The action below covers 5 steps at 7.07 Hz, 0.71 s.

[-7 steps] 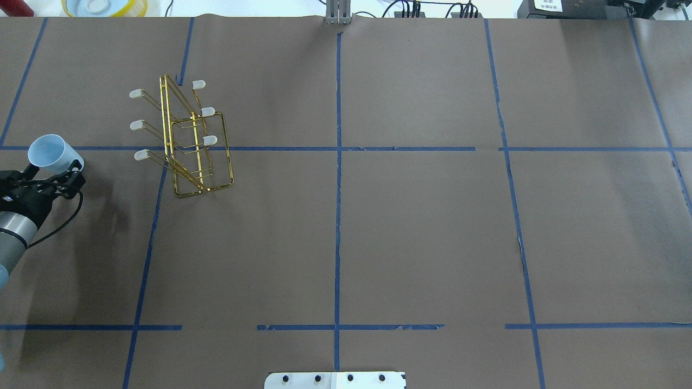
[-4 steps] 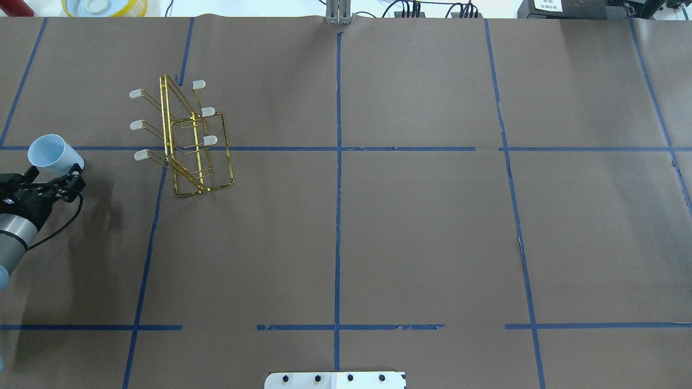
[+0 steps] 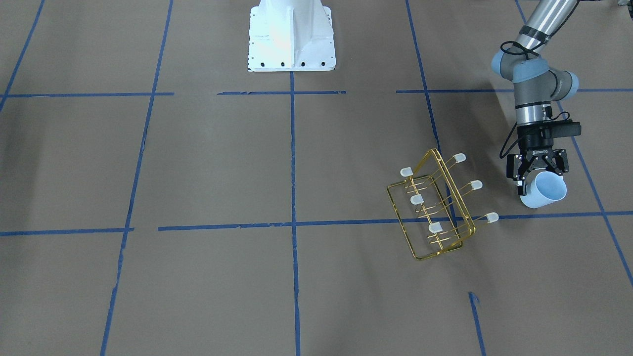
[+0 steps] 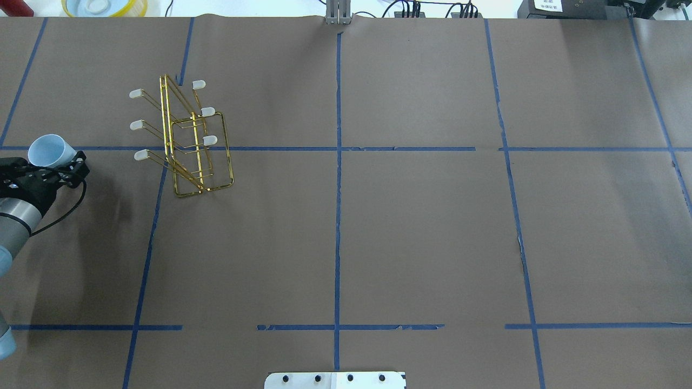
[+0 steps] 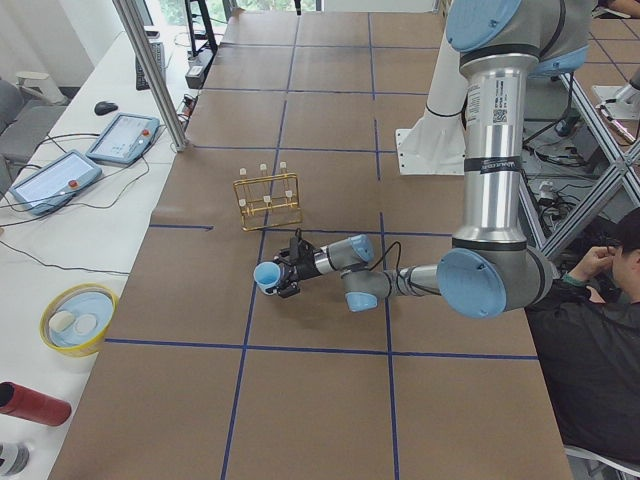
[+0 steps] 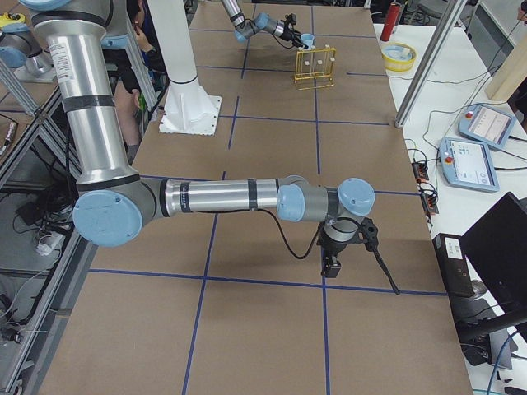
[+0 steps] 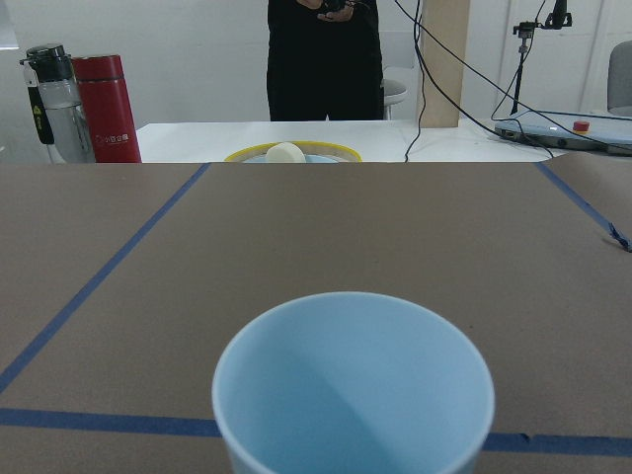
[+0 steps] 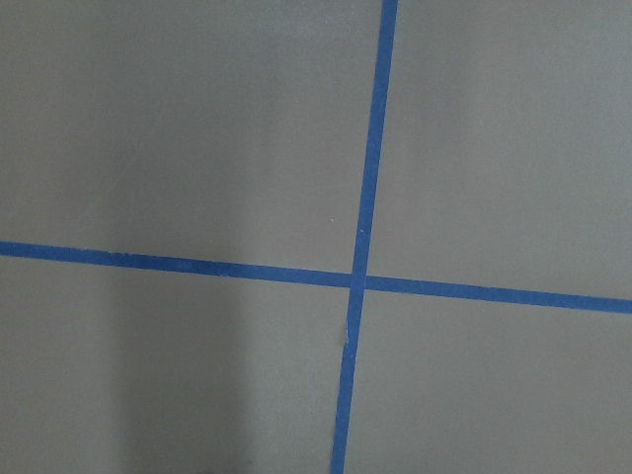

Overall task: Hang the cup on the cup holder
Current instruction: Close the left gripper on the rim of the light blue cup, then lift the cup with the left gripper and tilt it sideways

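Picking up is not done yet — the left pincer (image 3: 536, 180) is open around the cup (image 3: 544, 192), which stands mouth up beside the cup holder (image 3: 435, 210) on the worktop (image 3: 198, 163) yet clear of its prongs (image 3: 474, 185) — while hanging it remains, and the right pincer (image 6: 331, 270) I cannot judge.

Bright, even light from overhead leaves only soft, faint shadows on the table (image 4: 411, 227); the darkest smudge lies beside the left arm (image 4: 15, 219). The white base (image 3: 291, 34) glares (almost blown out). In the left wrist view the cup (image 7: 354, 385) is sharp, the room behind slightly soft. The right wrist view is dimmer, shaded at lower left.
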Tool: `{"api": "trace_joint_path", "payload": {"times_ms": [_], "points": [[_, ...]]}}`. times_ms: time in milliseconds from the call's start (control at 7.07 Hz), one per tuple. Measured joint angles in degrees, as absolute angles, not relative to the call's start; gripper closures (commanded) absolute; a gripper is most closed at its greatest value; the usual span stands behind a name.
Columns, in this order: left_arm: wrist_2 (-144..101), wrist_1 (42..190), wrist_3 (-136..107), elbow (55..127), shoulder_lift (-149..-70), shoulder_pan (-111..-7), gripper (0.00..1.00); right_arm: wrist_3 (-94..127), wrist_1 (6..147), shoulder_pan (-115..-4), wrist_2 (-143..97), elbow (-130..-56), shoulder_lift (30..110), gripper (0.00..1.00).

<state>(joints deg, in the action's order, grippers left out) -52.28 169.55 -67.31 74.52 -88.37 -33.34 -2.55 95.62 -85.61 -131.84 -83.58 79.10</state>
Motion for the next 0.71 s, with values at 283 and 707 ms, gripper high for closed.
{"api": "trace_joint_path", "payload": {"times_ms": [283, 707], "points": [[-52.68, 169.46, -67.16, 72.34, -89.86, -34.65, 0.00, -2.55, 95.62, -85.58, -131.84, -83.58, 79.10, 0.00], [-53.37, 169.45, -67.23, 70.27, -90.95, -34.88, 0.00, -2.53, 95.63, -85.60, -131.84, -83.58, 79.10, 0.00]]}}
